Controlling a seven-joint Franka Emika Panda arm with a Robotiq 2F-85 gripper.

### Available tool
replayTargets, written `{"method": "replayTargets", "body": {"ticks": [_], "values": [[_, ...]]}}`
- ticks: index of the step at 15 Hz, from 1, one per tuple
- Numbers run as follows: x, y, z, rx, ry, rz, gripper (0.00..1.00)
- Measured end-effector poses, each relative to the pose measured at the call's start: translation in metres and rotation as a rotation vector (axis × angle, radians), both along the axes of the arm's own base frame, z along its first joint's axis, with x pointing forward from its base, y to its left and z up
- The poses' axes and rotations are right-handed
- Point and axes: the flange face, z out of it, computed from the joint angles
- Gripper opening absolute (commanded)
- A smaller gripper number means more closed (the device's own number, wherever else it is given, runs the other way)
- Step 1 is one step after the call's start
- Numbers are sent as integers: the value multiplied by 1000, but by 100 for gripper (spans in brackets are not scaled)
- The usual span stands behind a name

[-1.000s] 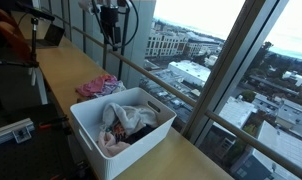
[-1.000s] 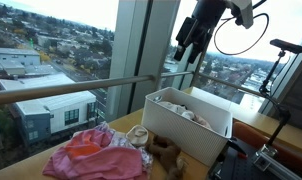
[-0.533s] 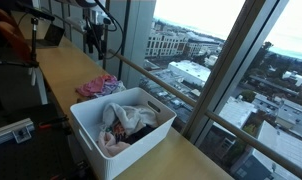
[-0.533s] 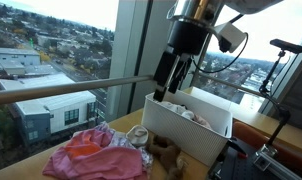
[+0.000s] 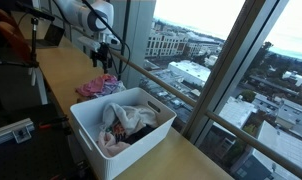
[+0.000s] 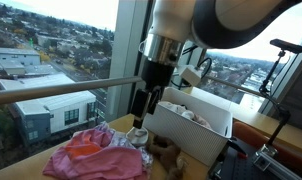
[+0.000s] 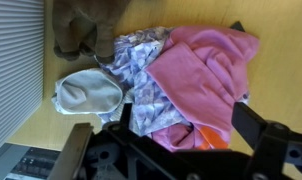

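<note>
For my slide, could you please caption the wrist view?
Open jaws above a pink garment and floral cloth heaped on the wooden counter.

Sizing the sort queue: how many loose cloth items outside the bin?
4 visible: pink garment, floral cloth beside it, cream piece, brown piece. Orange edge below the pink may be a fifth.

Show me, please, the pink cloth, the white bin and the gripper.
pink cloth (image 7: 206, 75), wrist view, middle of fabric.
white bin (image 5: 89, 145), an exterior view, outer wall.
gripper (image 6: 140, 121), an exterior view, between its fingertips.
</note>
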Motion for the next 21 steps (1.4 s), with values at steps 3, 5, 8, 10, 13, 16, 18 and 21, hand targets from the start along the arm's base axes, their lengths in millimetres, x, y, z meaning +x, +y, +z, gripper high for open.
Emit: {"method": "replayTargets", "body": {"ticks": [3,5,8,10,13,16,18,21], "values": [[14,-10,-46,-13,33,28,100],[13,-12,-82,-17,63,40,100],[5,-14,-135,-26,123,48,100],[-3,-20,-167,-41,170,45,100],[-10,-32,-200,-62,217,32,100],[-6,-39,-205,-60,224,16,81],[-2,-42,-203,-55,220,5,66],[6,-46,-198,-47,210,-9,42]]}}
